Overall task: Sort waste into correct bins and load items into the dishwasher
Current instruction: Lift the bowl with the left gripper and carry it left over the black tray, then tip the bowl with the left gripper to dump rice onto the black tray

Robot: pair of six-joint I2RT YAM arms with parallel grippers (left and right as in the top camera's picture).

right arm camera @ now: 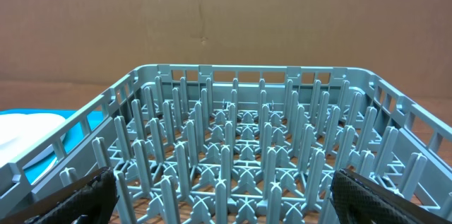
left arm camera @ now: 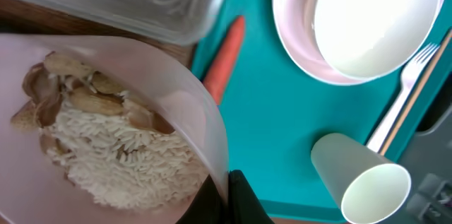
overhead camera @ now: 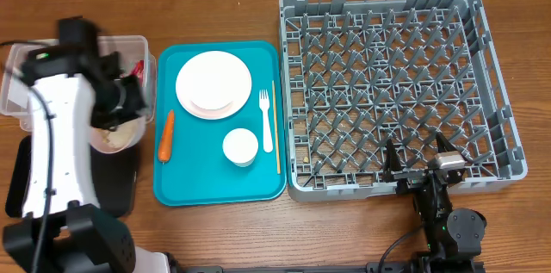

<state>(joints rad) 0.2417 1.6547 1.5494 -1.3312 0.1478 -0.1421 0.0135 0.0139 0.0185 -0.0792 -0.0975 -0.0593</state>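
My left gripper (left arm camera: 229,194) is shut on the rim of a pale pink bowl (left arm camera: 185,97) and holds it between the clear tub (overhead camera: 129,49) and the black tray (overhead camera: 120,185). The bowl holds rice (left arm camera: 120,157) and beige scraps (left arm camera: 70,100), and it also shows in the overhead view (overhead camera: 119,135). A red wrapper (overhead camera: 138,68) lies in the tub. The carrot (overhead camera: 166,135), plate (overhead camera: 213,83), cup (overhead camera: 240,146), fork (overhead camera: 266,122) and wooden stick (overhead camera: 276,127) lie on the teal tray (overhead camera: 194,183). My right gripper (overhead camera: 417,159) is open at the front edge of the grey dish rack (overhead camera: 387,66).
The left arm's white body (overhead camera: 52,144) covers much of the tub and black tray. In the right wrist view the rack's pegs (right arm camera: 240,146) stand between the open fingers (right arm camera: 226,196). Bare wood table (overhead camera: 258,238) lies in front of the tray.
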